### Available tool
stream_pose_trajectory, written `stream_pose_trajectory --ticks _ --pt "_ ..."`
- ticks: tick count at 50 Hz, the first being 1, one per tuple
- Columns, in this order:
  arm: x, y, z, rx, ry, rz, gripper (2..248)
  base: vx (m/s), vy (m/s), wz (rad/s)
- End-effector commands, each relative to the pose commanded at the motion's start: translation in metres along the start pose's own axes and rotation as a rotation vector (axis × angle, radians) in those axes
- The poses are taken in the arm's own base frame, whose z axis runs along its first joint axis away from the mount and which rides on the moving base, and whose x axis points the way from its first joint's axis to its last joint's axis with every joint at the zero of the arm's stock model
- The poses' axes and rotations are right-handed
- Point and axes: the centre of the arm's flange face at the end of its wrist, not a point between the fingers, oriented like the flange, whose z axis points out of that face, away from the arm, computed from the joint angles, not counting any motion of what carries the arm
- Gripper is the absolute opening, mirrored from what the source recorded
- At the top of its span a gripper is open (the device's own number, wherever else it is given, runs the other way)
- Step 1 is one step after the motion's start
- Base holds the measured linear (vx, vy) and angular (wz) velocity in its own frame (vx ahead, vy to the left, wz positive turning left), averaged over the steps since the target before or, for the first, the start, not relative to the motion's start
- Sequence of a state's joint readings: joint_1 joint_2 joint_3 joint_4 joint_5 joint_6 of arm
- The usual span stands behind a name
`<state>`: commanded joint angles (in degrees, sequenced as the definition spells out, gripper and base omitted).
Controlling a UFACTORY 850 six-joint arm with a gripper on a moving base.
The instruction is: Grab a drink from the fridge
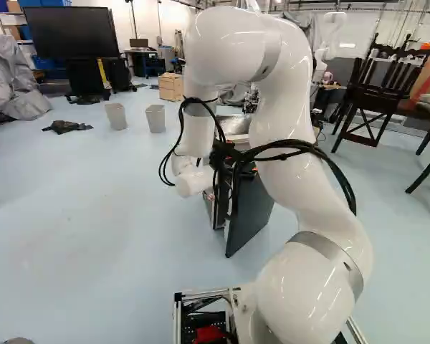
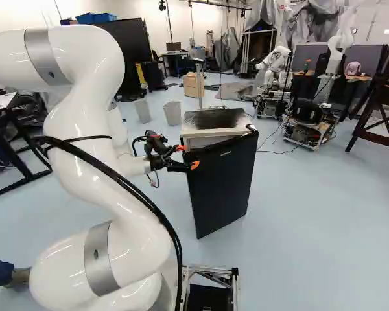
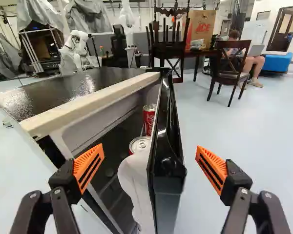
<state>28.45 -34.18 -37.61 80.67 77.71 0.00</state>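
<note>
Gripper spread wide, ajar fridge door btwn fingers; 2 cans inside.

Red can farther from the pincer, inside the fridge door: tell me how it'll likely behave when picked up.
The farther red can looks like thin metal, so it should feel stiff but might dent if squeezed hard. Its smooth, shiny side may slip in a light grip. It is round and upright, so a knock could tip it and set it rolling.
</note>
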Motion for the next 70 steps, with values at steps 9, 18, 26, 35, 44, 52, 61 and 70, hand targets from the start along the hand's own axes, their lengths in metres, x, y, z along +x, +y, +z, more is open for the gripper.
stream_pose_trajectory --ticks 9,18,26,35,44,52,61,70 --pt "0.000 0.007 -0.003 -0.012 0.002 -0.006 247 0.000 0.000 0.000" --pt "0.000 0.013 -0.007 -0.022 0.006 -0.012 247 0.000 0.000 0.000" --pt "0.001 0.019 -0.009 -0.031 0.010 -0.018 247 0.000 0.000 0.000" --pt "0.001 0.026 -0.013 -0.041 0.015 -0.025 247 0.000 0.000 0.000" --pt "0.001 0.033 -0.016 -0.050 0.022 -0.033 247 0.000 0.000 0.000" --pt "0.002 0.039 -0.019 -0.058 0.028 -0.040 247 0.000 0.000 0.000" --pt "0.002 0.046 -0.022 -0.069 0.035 -0.047 247 0.000 0.000 0.000" --pt "0.003 0.054 -0.024 -0.081 0.042 -0.056 247 0.000 0.000 0.000"
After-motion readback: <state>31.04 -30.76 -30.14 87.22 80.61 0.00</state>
